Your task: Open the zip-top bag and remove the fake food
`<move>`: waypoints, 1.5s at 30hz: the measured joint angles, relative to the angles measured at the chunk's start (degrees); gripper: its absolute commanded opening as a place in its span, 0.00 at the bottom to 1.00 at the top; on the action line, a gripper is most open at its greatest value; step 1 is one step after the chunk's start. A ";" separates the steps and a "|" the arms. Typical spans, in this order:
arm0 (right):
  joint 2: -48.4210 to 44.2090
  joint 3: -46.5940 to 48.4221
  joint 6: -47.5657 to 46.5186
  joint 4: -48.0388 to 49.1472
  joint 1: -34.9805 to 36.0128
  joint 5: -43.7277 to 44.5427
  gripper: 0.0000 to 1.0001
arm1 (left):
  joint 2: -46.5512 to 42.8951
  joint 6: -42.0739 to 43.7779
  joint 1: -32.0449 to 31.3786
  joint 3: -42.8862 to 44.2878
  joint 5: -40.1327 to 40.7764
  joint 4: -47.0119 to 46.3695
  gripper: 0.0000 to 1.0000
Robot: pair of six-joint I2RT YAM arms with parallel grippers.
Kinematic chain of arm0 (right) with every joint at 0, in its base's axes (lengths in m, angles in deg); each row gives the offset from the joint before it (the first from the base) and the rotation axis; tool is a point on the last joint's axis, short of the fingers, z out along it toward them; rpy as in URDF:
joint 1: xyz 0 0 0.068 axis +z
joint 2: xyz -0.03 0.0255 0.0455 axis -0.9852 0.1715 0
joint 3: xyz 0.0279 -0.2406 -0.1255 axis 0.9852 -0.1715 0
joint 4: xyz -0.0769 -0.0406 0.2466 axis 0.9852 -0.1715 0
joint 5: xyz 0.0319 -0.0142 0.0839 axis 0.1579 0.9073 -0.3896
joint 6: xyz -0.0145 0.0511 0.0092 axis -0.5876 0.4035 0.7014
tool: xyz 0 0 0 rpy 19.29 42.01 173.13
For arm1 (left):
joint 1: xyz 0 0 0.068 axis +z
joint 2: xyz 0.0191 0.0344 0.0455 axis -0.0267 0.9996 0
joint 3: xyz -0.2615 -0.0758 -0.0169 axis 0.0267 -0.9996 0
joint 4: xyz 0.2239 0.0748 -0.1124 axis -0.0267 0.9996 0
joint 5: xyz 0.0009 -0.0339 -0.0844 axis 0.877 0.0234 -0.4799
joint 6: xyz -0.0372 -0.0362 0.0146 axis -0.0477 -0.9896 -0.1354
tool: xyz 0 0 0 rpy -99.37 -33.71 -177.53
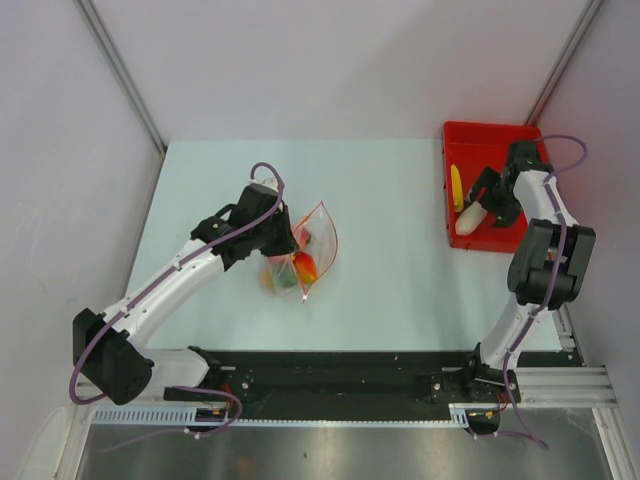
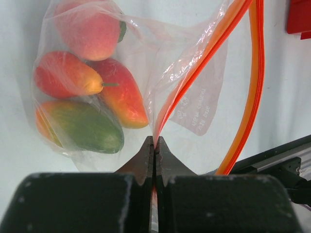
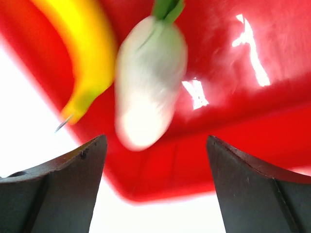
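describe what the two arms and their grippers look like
Both the left arm and right arm have white links with chunky black joints, and a purple cable runs along each. The left gripper and right gripper are matte black, with wedge-shaped fingers tapering to thin tips. No markings are visible.

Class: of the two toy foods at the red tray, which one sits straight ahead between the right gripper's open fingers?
The white radish with the green top; the yellow piece lies off to its side, outside the gap.
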 measured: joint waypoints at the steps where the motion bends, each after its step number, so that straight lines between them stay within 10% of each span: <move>1: -2.12 -0.28 0.13 -0.44 1.29 0.87 0.88 | 0.00 0.00 0.00 0.00 0.00 0.00 0.00; 10: -21.53 0.13 1.68 -0.24 31.45 2.49 0.68 | -0.04 -0.04 0.00 0.00 0.02 0.07 0.00; 16: -23.96 0.13 7.80 2.19 48.87 -1.36 0.38 | -0.09 -0.20 0.00 0.00 0.02 0.07 0.00; 20: -22.14 0.13 11.32 5.31 56.37 -3.34 0.37 | -0.09 -0.24 0.00 0.00 0.81 0.07 0.00; 45: 2.58 -1.16 10.67 15.93 61.35 -6.82 0.54 | -0.13 -3.15 0.02 -2.01 1.84 -1.57 0.00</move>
